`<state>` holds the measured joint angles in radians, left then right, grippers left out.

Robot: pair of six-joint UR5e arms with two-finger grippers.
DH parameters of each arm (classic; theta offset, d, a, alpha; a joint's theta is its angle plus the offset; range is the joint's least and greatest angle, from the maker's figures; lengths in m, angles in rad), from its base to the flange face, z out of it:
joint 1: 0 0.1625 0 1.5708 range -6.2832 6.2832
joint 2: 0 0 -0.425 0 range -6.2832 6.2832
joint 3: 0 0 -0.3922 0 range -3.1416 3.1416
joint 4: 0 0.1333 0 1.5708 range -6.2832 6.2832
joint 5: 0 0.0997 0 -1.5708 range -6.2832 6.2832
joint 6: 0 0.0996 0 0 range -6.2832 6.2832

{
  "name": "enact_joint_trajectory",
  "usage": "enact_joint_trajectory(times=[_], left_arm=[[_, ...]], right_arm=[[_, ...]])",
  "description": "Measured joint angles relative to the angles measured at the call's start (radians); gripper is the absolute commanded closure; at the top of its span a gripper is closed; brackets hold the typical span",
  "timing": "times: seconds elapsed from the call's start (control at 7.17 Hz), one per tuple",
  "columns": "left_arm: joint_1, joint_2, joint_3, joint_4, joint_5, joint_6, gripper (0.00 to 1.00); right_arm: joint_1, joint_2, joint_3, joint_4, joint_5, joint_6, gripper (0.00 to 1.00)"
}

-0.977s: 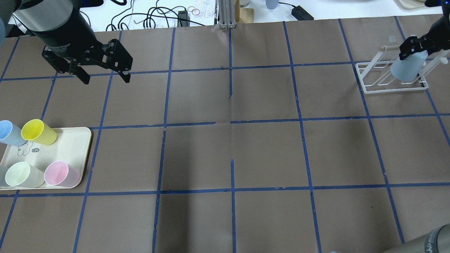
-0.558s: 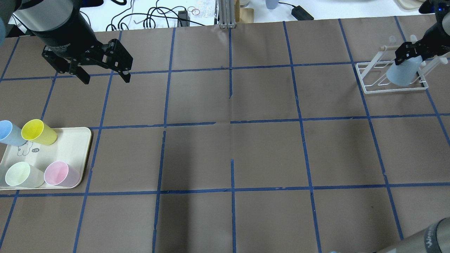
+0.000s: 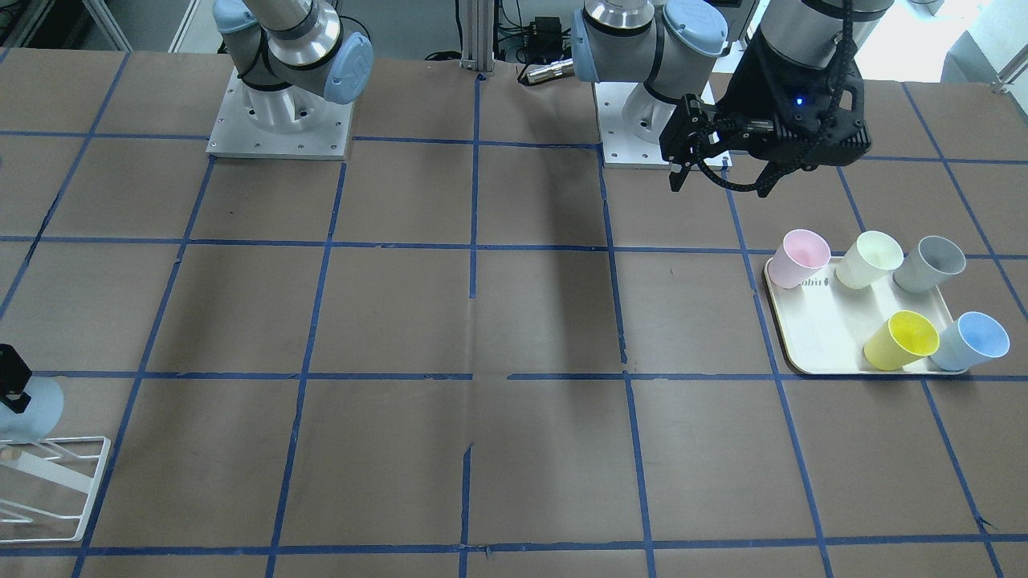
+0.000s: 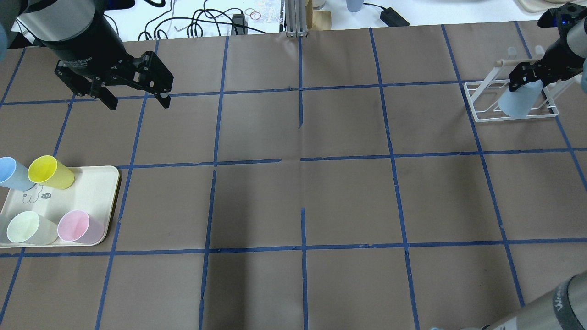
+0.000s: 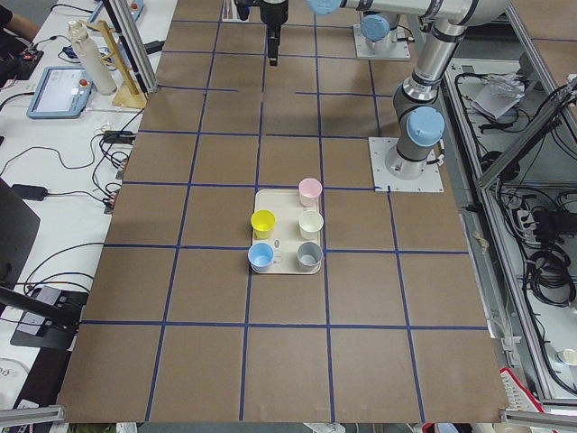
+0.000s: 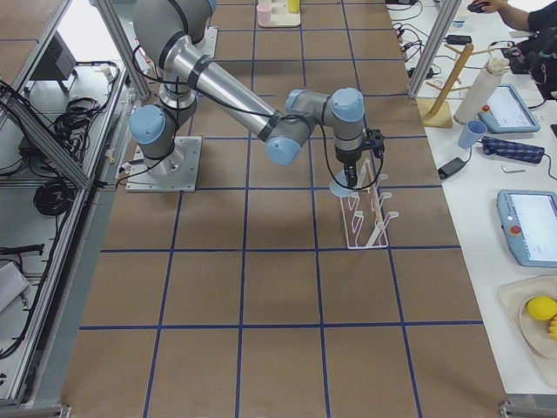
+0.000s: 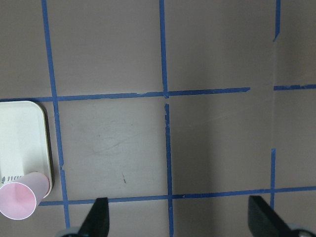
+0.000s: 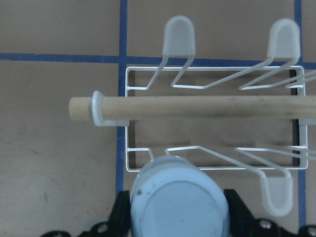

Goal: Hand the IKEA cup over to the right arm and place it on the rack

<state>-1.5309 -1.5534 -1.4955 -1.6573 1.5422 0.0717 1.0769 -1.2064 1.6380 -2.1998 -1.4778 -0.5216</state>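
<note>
On my overhead feed the right gripper (image 4: 526, 77) is at the far right corner of the table, its black fingers closed around the narrow end of the small light blue tapered plastic cup (image 4: 516, 101). The cup hangs upside down, its wide mouth pointing down over the white wire-frame rack with the wooden bar (image 4: 477, 104). From the right wrist camera I see the cup's closed base between the two fingers, over the near side of the rack's frame, with the wooden bar beyond it. I cannot tell whether the rim touches any of the wires. The side view from the right shows the silver-grey right arm (image 6: 228, 94) stretched out across the table to reach it.

The left gripper (image 4: 137, 102) hovers over bare brown paper at the far left, jaws spread wide and holding nothing — its wrist camera shows both fingertips, the blue tape grid below and a corner of the cream tray with the pink cup.

Well apart from all this, the cream rectangular tray (image 4: 98, 185) sits near the left edge. It carries a yellow cup (image 4: 48, 172), a second light-blue cup (image 4: 11, 173), a pale green cup (image 4: 27, 228) and a pink cup (image 4: 78, 226), all upright; the front camera also shows a grey cup (image 3: 930, 263).
</note>
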Motion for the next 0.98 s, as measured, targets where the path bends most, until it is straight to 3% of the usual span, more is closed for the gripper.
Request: enact_joint_trajectory(times=[0.14,0.98], left_arm=[[0.000,0.001,0.000,0.000,0.000,0.000,0.00],[0.000,0.001,-0.002,0.001,-0.001,0.000,0.00]], right_arm=[[0.000,0.001,0.000,-0.002,0.001,0.000,0.00],[0.003,-0.042,-0.002,0.028,-0.014,0.004,0.00]])
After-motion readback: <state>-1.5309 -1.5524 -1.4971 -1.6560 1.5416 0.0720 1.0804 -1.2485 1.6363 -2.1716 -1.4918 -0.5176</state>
